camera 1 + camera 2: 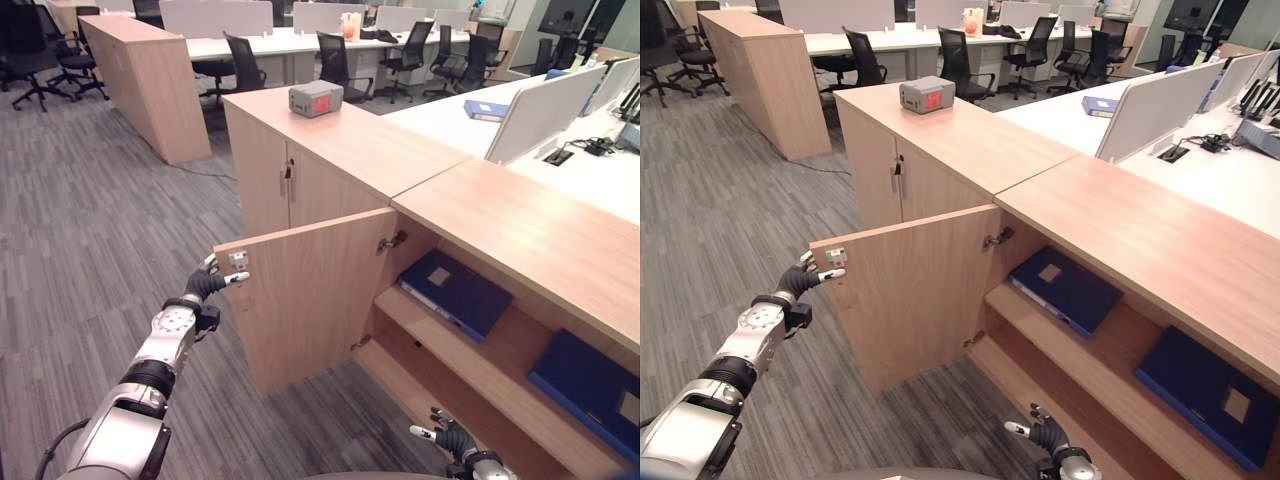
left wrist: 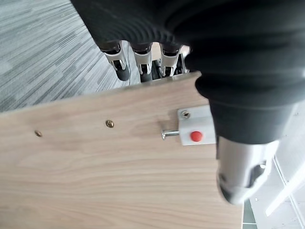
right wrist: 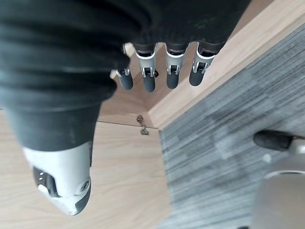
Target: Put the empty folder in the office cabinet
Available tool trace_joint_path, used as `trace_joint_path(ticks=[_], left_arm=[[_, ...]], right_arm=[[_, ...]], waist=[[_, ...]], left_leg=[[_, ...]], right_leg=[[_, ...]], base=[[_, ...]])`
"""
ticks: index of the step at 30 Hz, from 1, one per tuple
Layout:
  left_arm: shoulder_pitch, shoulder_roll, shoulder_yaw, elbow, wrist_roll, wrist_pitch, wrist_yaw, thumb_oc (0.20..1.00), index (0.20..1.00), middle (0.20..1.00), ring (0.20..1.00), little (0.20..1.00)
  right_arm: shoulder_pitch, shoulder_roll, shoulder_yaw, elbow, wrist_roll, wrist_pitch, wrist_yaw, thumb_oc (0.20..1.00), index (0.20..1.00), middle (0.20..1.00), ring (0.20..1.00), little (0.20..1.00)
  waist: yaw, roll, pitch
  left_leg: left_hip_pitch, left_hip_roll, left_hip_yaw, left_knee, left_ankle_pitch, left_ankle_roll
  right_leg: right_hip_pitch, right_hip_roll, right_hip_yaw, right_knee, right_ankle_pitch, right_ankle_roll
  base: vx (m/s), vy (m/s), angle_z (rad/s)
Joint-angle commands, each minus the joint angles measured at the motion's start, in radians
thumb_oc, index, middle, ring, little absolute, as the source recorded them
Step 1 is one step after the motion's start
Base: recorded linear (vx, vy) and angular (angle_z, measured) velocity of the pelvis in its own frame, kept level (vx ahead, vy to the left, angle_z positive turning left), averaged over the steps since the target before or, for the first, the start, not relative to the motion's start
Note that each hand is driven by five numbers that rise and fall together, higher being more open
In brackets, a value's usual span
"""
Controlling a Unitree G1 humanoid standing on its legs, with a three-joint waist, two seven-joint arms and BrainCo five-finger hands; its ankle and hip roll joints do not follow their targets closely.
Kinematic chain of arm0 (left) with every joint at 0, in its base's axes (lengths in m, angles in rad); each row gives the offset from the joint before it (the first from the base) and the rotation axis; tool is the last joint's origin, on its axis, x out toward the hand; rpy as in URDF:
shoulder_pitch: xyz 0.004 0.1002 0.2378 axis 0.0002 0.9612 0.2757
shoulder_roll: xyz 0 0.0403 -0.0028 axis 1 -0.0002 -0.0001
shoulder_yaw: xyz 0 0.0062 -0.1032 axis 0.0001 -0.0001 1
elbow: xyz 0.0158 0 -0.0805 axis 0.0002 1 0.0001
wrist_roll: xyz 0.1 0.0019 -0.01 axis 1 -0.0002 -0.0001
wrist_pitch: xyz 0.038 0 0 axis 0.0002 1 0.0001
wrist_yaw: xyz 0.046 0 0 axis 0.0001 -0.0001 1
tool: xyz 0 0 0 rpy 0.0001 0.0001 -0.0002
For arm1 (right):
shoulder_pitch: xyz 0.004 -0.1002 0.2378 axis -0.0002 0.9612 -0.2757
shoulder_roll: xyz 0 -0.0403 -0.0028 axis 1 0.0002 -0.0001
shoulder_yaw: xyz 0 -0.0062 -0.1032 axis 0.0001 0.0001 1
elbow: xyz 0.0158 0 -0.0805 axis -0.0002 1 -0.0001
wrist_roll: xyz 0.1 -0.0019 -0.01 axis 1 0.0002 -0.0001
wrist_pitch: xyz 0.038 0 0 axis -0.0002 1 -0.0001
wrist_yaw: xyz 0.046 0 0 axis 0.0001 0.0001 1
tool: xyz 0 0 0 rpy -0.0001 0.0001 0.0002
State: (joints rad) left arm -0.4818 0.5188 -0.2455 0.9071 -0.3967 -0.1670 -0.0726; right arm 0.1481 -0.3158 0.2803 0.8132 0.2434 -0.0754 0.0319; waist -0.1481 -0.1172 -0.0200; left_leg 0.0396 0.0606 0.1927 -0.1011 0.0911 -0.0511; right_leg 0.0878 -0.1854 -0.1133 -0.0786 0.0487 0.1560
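The low wooden office cabinet (image 1: 520,230) has its left door (image 1: 305,300) swung open towards me. My left hand (image 1: 203,285) is open around that door's free edge: fingers (image 2: 143,67) hook over the outer side and the thumb (image 2: 243,167) lies on the inner face beside a white latch (image 2: 195,131). Inside, a dark blue folder (image 1: 455,292) lies flat on the upper shelf (image 1: 480,360), and a second blue folder (image 1: 590,385) lies further right. My right hand (image 1: 450,438) hangs low before the cabinet's bottom, fingers (image 3: 147,78) relaxed and holding nothing.
A grey box (image 1: 316,98) with a red label sits on the equally high cabinet (image 1: 300,170) behind the door. A blue folder (image 1: 485,110) lies on the white desk (image 1: 450,120) behind a partition. Office chairs and desks stand far back. Grey carpet (image 1: 90,250) stretches out on the left.
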Motion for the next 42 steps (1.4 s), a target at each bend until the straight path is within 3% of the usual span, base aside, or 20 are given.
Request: trace_joint_path(ticks=[1, 8, 15, 20, 28, 33, 37, 38, 40, 42], left_arm=[[-0.189, -0.015, -0.039, 0.040, -0.010, -0.041, -0.031, 1.000, 1.000, 1.000, 1.000, 1.000], [-0.210, -0.033, -0.095, -0.007, 0.006, -0.043, -0.049, 1.000, 1.000, 1.000, 1.000, 1.000], [-0.120, -0.085, -0.125, -0.154, -0.009, -0.049, -0.057, 1.000, 1.000, 1.000, 1.000, 1.000], [-0.005, -0.086, -0.155, -0.311, 0.008, -0.046, -0.076, 1.000, 1.000, 1.000, 1.000, 1.000], [0.326, 0.087, -0.147, -0.635, -0.004, -0.007, -0.245, 1.000, 1.000, 1.000, 1.000, 1.000], [0.459, 0.133, -0.121, -0.736, -0.052, 0.021, -0.311, 1.000, 1.000, 1.000, 1.000, 1.000], [0.503, 0.116, -0.112, -0.775, -0.074, 0.033, -0.320, 1.000, 1.000, 1.000, 1.000, 1.000], [0.506, 0.109, -0.109, -0.783, -0.073, 0.038, -0.317, 1.000, 1.000, 1.000, 1.000, 1.000], [0.518, 0.095, -0.099, -0.807, -0.086, 0.047, -0.308, 1.000, 1.000, 1.000, 1.000, 1.000], [0.526, 0.078, -0.092, -0.816, -0.088, 0.056, -0.312, 1.000, 1.000, 1.000, 1.000, 1.000]], right_arm=[[-0.079, -0.021, 0.026, -0.059, -0.036, -0.029, 0.004, 1.000, 1.000, 1.000, 1.000, 1.000], [-0.080, -0.012, 0.045, -0.072, -0.029, -0.034, 0.008, 1.000, 1.000, 1.000, 1.000, 1.000], [-0.065, 0.000, 0.029, -0.071, -0.027, -0.032, 0.007, 1.000, 1.000, 1.000, 1.000, 1.000], [-0.066, 0.006, 0.004, -0.072, -0.028, -0.029, -0.001, 1.000, 1.000, 1.000, 1.000, 1.000], [-0.054, 0.003, -0.061, -0.118, -0.032, -0.021, 0.015, 1.000, 1.000, 1.000, 1.000, 1.000], [-0.088, 0.007, -0.087, -0.106, -0.031, -0.015, 0.007, 1.000, 1.000, 1.000, 1.000, 1.000], [-0.103, 0.007, -0.086, -0.110, -0.034, -0.013, 0.004, 1.000, 1.000, 1.000, 1.000, 1.000], [-0.108, 0.007, -0.085, -0.114, -0.037, -0.010, 0.002, 1.000, 1.000, 1.000, 1.000, 1.000], [-0.122, 0.009, -0.084, -0.094, -0.042, -0.009, -0.006, 1.000, 1.000, 1.000, 1.000, 1.000], [-0.127, 0.016, -0.075, -0.090, -0.044, -0.011, -0.011, 1.000, 1.000, 1.000, 1.000, 1.000]], waist=[[0.009, 0.002, 0.057], [0.007, -0.032, 0.073], [0.029, -0.031, 0.083], [0.054, -0.013, 0.093], [0.092, 0.039, 0.101], [0.101, 0.081, 0.118], [0.097, 0.110, 0.135], [0.100, 0.121, 0.144], [0.117, 0.148, 0.152], [0.124, 0.152, 0.149]], left_leg=[[0.072, 0.033, 0.051, 0.014, -0.130, -0.018], [0.046, 0.047, 0.057, 0.014, -0.125, -0.019], [0.049, 0.041, 0.037, 0.014, -0.132, -0.017], [0.055, 0.029, 0.015, 0.014, -0.137, -0.012], [0.070, 0.008, -0.006, 0.015, -0.144, -0.001], [0.066, -0.003, 0.021, 0.016, -0.147, 0.009], [0.063, -0.002, 0.063, 0.015, -0.140, 0.012], [0.063, 0.000, 0.079, 0.016, -0.137, 0.015], [0.051, 0.017, 0.121, 0.023, -0.129, 0.016], [0.052, 0.018, 0.160, 0.032, -0.127, 0.015]], right_leg=[[-0.087, -0.040, 0.010, 0.060, 0.052, 0.106], [-0.116, -0.028, 0.020, 0.054, 0.065, 0.106], [-0.103, -0.036, 0.000, 0.052, 0.052, 0.104], [-0.089, -0.045, -0.019, 0.061, 0.039, 0.101], [-0.065, -0.069, -0.047, 0.077, 0.026, 0.097], [-0.092, -0.087, -0.049, 0.097, 0.049, 0.103], [-0.127, -0.098, -0.055, 0.155, 0.063, 0.105], [-0.144, -0.102, -0.074, 0.188, 0.060, 0.103], [-0.148, -0.130, -0.209, 0.249, 0.023, 0.081], [-0.124, -0.142, -0.313, 0.279, -0.005, 0.066]], base=[[-0.05, -0.016, -0.09], [-0.04, -0.028, -0.06], [0.00, 0.001, 0.01], [0.02, 0.021, 0.14], [0.01, 0.021, 0.06], [-0.03, 0.023, -0.03], [-0.07, 0.017, -0.28], [-0.14, 0.020, -0.19], [-0.14, 0.022, -0.44], [-0.09, -0.010, -0.85]])
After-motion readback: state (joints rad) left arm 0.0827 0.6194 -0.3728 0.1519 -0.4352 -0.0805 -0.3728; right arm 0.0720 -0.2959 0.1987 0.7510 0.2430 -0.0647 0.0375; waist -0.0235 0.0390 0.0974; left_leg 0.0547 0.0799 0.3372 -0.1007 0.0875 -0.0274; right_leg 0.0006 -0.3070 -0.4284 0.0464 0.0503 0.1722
